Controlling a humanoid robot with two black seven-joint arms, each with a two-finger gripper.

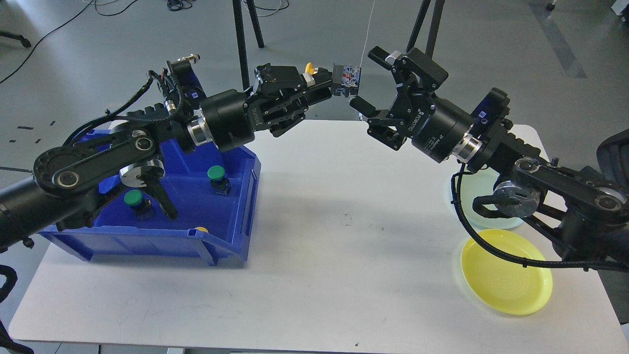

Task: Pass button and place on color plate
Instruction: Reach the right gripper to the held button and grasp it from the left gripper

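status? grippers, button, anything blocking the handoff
Left gripper shut on yellow button, held over table's far edge. Right gripper open, just short of it. Nothing between them. Yellow plate bare.

White lettering reading "ROBOTIQ" runs along the black body of the right gripper [376,81] — the clearest text on view. Just behind it, on the round wrist section of the same arm, a smaller white line begins with "2F", but the rest is too small to read. The left gripper [327,88] carries a similar white mark on its body, seen at an angle and too blurred to read — likely the same brand, though that cannot be confirmed.
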